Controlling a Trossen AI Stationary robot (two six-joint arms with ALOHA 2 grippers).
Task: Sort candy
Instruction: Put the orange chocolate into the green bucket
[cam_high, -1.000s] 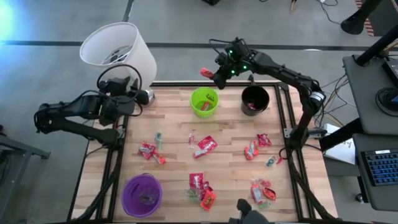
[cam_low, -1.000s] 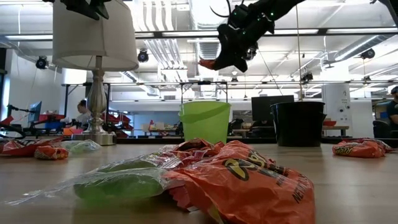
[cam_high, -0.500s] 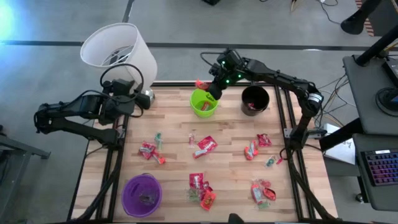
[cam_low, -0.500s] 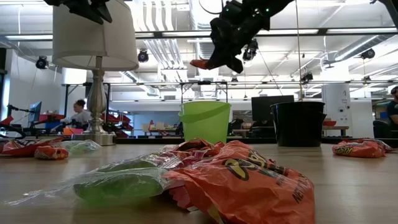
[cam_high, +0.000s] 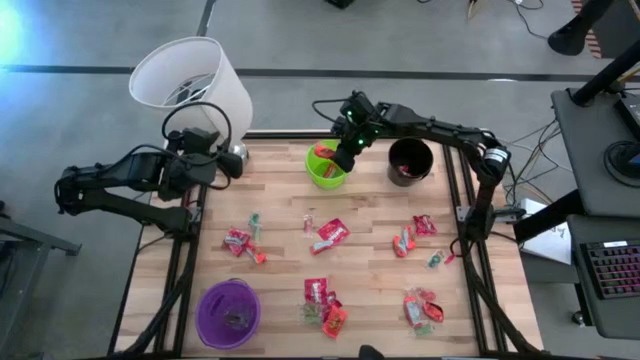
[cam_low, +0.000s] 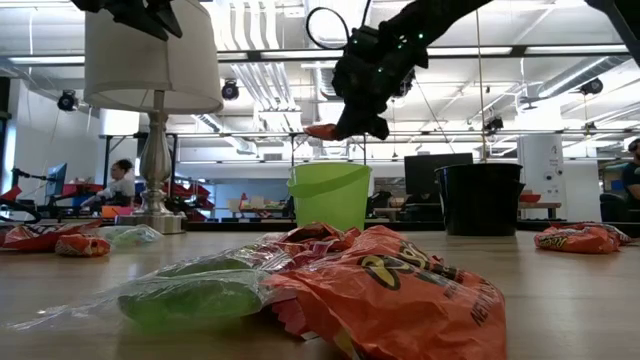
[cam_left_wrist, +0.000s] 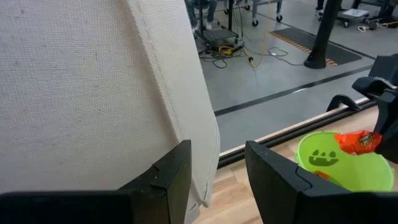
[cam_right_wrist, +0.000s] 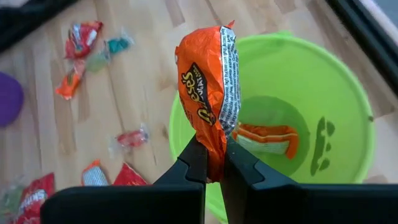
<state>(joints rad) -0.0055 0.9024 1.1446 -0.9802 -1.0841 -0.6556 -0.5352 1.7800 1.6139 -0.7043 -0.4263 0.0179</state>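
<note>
The right gripper (cam_right_wrist: 211, 163) hangs over the green cup (cam_high: 328, 165) at the far edge of the worktop (cam_high: 280, 250), its fingers clenched on an orange packet (cam_right_wrist: 209, 93) that dangles above the cup's mouth, where another orange packet (cam_right_wrist: 266, 139) already lies on the bottom. To do this drop well, the packet should be centred over the opening rather than over the near rim, lowered a little so it cannot flutter out, and only then let go. The left gripper (cam_left_wrist: 214, 180) waits by the lampshade (cam_high: 190, 85) at the worktop's far left corner, fingers parted and holding nothing. A second ago the right arm held the packet beyond the worktop's far edge; since then it has swung in over the cup and come lower, while the loose sweets (cam_high: 328, 234) lie unmoved
</note>
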